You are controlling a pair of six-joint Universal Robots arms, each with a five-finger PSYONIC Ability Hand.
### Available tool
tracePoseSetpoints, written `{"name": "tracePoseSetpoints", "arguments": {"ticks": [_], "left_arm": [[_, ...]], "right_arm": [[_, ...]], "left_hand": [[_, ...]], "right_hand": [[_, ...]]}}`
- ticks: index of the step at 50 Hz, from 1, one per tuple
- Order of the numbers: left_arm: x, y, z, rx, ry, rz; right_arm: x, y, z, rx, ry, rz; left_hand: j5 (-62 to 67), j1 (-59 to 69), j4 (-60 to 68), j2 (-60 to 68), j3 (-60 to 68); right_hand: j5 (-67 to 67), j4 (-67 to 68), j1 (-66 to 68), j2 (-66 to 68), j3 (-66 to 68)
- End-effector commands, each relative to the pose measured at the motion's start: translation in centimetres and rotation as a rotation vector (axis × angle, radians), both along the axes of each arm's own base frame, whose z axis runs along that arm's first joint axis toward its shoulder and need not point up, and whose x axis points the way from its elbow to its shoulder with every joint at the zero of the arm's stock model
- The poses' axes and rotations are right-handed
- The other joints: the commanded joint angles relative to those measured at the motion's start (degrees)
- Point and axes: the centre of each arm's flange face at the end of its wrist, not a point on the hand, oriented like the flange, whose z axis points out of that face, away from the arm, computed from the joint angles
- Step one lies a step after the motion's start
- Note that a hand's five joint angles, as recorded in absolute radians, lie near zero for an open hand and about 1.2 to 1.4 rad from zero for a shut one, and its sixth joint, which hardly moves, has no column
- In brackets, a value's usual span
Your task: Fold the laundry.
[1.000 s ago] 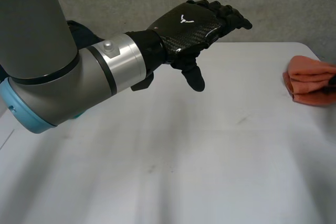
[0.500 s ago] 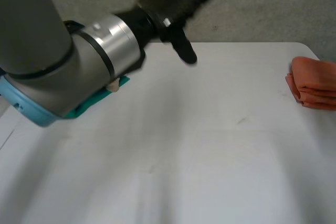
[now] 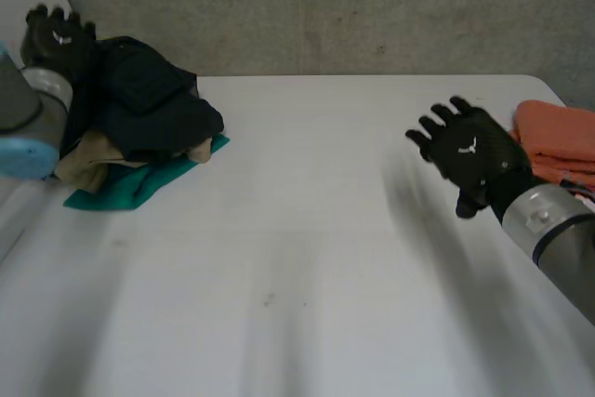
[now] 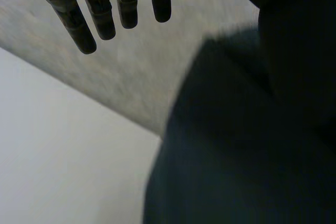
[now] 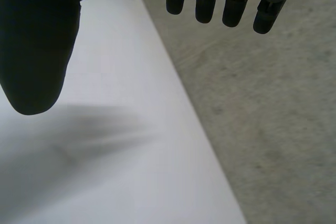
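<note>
Two robot hands are spread and hold nothing above the white counter (image 3: 279, 276). The right robot hand (image 3: 469, 160) hovers near the right edge, just beside a folded orange cloth (image 3: 558, 141). At the far left corner sits a laundry pile (image 3: 139, 127) of dark, tan and teal pieces, with the left robot hand (image 3: 56, 30) beside it. A grey wall (image 3: 325, 6) stands behind the counter.

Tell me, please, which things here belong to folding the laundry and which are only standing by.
Part of the job: crumpled dark navy garment, tan cloth and teal cloth under it, folded orange cloth, left robot hand, right robot hand, both open.
Only surroundings: white table, grey wall.
</note>
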Motion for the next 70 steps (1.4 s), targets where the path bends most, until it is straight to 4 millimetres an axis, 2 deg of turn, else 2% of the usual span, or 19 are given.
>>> {"name": "tracePoseSetpoints", "arguments": {"ticks": [1,4,5,6,11,14,18,22,27,33,38,44,45,49,53,58,61,66,70], "left_arm": [[2.9,-3.7,-5.4,-0.022,-0.009,0.003],[2.5,-3.9,-6.0,-0.022,0.005,-0.04],[2.3,-3.8,-6.1,-0.018,0.027,-0.046],[2.1,-3.8,-5.8,-0.02,0.047,-0.052],[-0.1,-1.9,-0.1,-0.075,0.22,-0.111],[-1.2,0.6,4.7,-0.117,0.325,-0.165],[-3.2,4.8,10.9,-0.191,0.431,-0.259],[-7.3,11.3,16.6,-0.227,0.561,-0.431],[-10.0,16.9,18.3,-0.153,0.636,-0.547],[-13.1,20.6,16.2,0.028,0.68,-0.628],[-16.7,23.1,10.7,0.266,0.668,-0.655],[-17.3,23.2,3.2,0.491,0.602,-0.517],[-17.1,23.1,1.5,0.534,0.583,-0.469],[-16.7,23.4,-1.6,0.625,0.521,-0.391],[-16.0,24.0,-2.1,0.647,0.474,-0.363],[-14.4,25.3,1.6,0.553,0.494,-0.353],[-13.3,26.4,2.2,0.541,0.502,-0.328],[-11.9,28.9,0.0,0.626,0.474,-0.295],[-11.3,30.2,-2.3,0.683,0.469,-0.275]], "right_arm": [[-0.8,1.3,-0.5,0.033,0.009,-0.017],[-0.9,1.9,-0.8,0.041,0.01,-0.019],[-0.9,2.0,-0.7,0.041,0.01,-0.019],[-1.0,2.1,-0.8,0.043,0.01,-0.019],[-1.3,2.1,-0.8,0.045,0.009,-0.031],[-1.4,1.9,-0.7,0.041,0.005,-0.038],[-1.4,1.8,-0.5,0.035,-0.006,-0.046],[-1.5,1.7,0.0,0.024,-0.02,-0.052],[-1.5,1.6,0.8,0.021,-0.07,-0.064],[-2.3,1.3,2.1,0.037,-0.18,-0.11],[-3.9,0.2,2.4,0.048,-0.229,-0.175],[-5.2,-0.4,2.1,0.096,-0.266,-0.231],[-5.2,-0.3,2.0,0.112,-0.269,-0.235],[-5.2,0.4,1.3,0.213,-0.272,-0.252],[-5.0,0.6,1.7,0.255,-0.295,-0.256],[-4.7,0.8,2.3,0.319,-0.392,-0.264],[-3.7,1.7,2.5,0.381,-0.456,-0.25],[-0.6,4.2,1.8,0.471,-0.477,-0.178],[2.0,5.6,-0.3,0.541,-0.429,-0.157]], "left_hand": [[0.0,1.8,1.0,0.7,0.6],[29.1,30.9,30.2,29.8,29.7],[58.2,60.0,59.3,58.9,58.8],[67.2,69.0,68.2,67.9,67.7],[67.3,69.0,68.3,67.9,67.8],[67.3,69.0,68.3,67.9,67.8],[67.3,69.0,68.3,67.9,67.8],[67.3,69.0,68.3,67.9,67.8],[67.3,69.0,68.3,67.9,67.8],[67.3,69.0,68.3,67.9,67.8],[67.3,69.0,68.3,67.9,67.8],[67.3,69.0,68.3,67.9,67.8],[48.8,50.6,49.8,49.5,49.4],[18.7,20.5,19.7,19.4,19.3],[9.4,11.2,10.5,10.1,10.0],[6.1,7.8,7.1,6.7,6.6],[4.2,6.0,5.2,4.9,4.8],[2.0,3.8,3.1,2.7,2.6],[1.0,2.8,2.0,1.7,1.6]], "right_hand": [[-2.9,-2.0,-2.8,-2.1,-1.9],[-2.9,-2.0,-2.8,-2.1,-1.9],[-2.9,-2.0,-2.8,-2.1,-1.9],[-2.9,-2.0,-2.8,-2.1,-1.9],[-2.9,-2.0,-2.8,-2.1,-1.9],[-2.9,-2.0,-2.8,-2.1,-1.9],[-2.9,-2.0,-2.8,-2.1,-1.9],[-2.9,-2.0,-2.8,-2.1,-1.9],[-2.9,-2.0,-2.8,-2.1,-1.9],[-2.9,-2.0,-2.8,-2.1,-1.9],[-2.9,-2.0,-2.8,-2.1,-1.9],[-2.9,-2.0,-2.8,-2.1,-1.9],[-2.9,-2.0,-2.8,-2.1,-1.9],[-2.9,-2.0,-2.8,-2.1,-1.9],[-2.9,-2.0,-2.8,-2.1,-1.9],[-2.9,-2.0,-2.8,-2.1,-1.9],[-2.9,-2.0,-2.8,-2.1,-1.9],[-2.9,-2.0,-2.8,-2.1,-1.9],[-1.4,-0.6,-1.4,-0.7,-0.5]]}}
